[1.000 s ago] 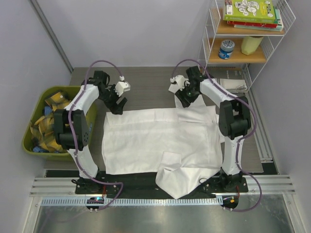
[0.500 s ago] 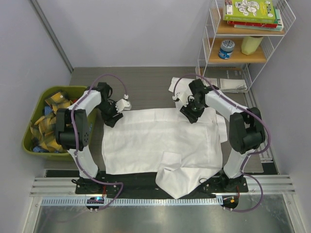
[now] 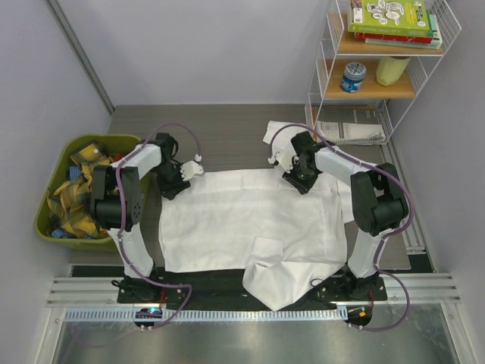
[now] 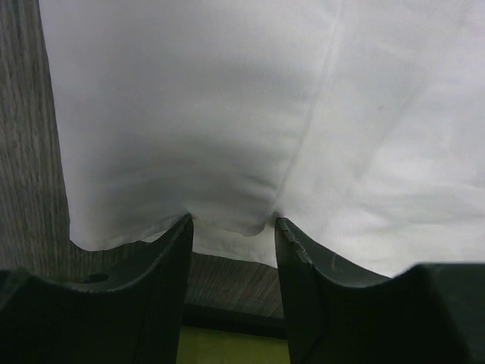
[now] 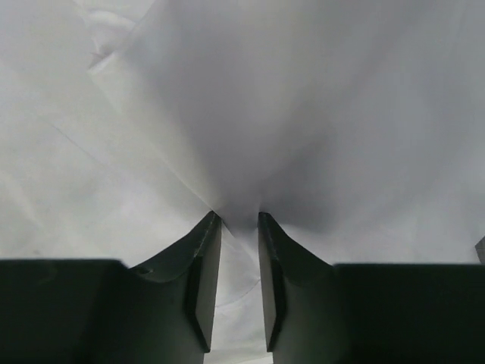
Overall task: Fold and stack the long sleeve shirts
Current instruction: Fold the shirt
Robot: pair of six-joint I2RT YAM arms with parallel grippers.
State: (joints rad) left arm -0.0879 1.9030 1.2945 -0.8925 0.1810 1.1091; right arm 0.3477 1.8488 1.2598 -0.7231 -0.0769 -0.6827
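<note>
A white long sleeve shirt [image 3: 250,216] lies spread flat over the middle of the table. My left gripper [image 3: 173,186] is down at its far left corner. In the left wrist view the shirt's edge [image 4: 227,152] puckers between the fingertips of the left gripper [image 4: 231,220], which are still closing on it. My right gripper [image 3: 301,182] is at the far right part of the shirt. In the right wrist view the right gripper [image 5: 236,216] pinches a raised ridge of the cloth [image 5: 250,136]. More white cloth [image 3: 284,280] hangs over the near edge.
A green bin [image 3: 45,227] with yellow plaid cloths stands left of the table. A wire shelf [image 3: 379,76] with books, a tin and papers [image 3: 352,130] stands at the back right. White cloth [image 3: 274,133] lies behind the right gripper.
Both grippers came down from above the table's far side onto the shirt's far edge and narrowed their jaws on the cloth. The shirt itself has barely shifted.
</note>
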